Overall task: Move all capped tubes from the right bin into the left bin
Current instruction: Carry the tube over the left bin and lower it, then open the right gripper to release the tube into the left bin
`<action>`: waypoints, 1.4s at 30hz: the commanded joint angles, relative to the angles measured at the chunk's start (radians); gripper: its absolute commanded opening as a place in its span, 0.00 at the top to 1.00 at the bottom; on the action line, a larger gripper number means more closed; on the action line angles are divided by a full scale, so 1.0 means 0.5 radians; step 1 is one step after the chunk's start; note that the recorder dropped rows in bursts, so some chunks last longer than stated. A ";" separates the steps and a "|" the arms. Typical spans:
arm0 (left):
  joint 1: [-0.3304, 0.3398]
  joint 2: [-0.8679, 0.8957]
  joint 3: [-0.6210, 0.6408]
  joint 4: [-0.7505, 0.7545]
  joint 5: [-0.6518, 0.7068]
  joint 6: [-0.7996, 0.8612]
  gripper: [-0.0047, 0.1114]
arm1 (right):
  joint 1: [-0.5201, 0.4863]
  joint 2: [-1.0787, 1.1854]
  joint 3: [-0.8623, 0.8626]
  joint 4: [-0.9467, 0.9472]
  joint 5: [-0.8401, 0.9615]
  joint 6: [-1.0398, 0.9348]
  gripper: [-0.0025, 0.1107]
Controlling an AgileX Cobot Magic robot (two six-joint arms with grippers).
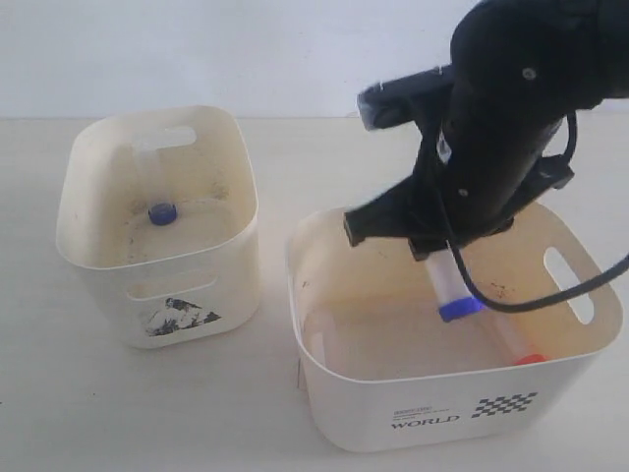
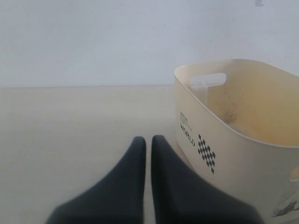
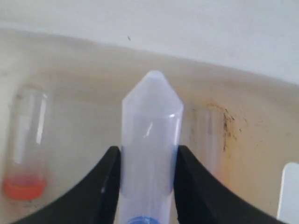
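Note:
My right gripper (image 1: 444, 258) reaches down into the wide right bin (image 1: 373, 393) and is shut on a clear tube (image 1: 452, 285) with a blue cap, hanging cap-down above the bin floor. In the right wrist view the fingers (image 3: 106, 186) press both sides of this tube (image 3: 150, 121). An orange-capped tube (image 1: 521, 349) lies on the bin floor by the right wall, also seen as the orange-capped tube (image 3: 25, 154). Another blue-capped tube (image 1: 162, 212) rests inside the narrower left bin (image 1: 108, 295). My left gripper (image 2: 148, 141) is shut and empty, beside the left bin.
The two bins stand side by side on a pale table (image 1: 265, 393) with a narrow gap between them. A white wall (image 1: 197, 49) rises behind. A black cable (image 1: 550, 300) from the right arm hangs over the right bin's rim.

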 commanded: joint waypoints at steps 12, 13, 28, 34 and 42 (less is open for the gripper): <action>0.001 0.001 -0.007 -0.013 -0.013 -0.019 0.92 | 0.313 0.041 -0.231 0.639 -1.704 -0.283 0.98; 0.001 0.001 -0.007 -0.013 -0.013 -0.019 0.92 | 0.332 0.094 -0.231 0.639 -1.765 -0.283 0.98; 0.001 0.001 -0.007 -0.013 -0.013 -0.019 0.92 | 0.353 0.416 -0.231 0.639 -1.977 -0.262 0.98; 0.001 0.001 -0.007 -0.013 -0.013 -0.019 0.92 | 0.353 0.418 -0.231 0.639 -1.992 -0.275 0.73; 0.001 0.001 -0.007 -0.013 -0.013 -0.019 0.92 | 0.353 0.418 -0.231 0.639 -1.969 -0.280 0.34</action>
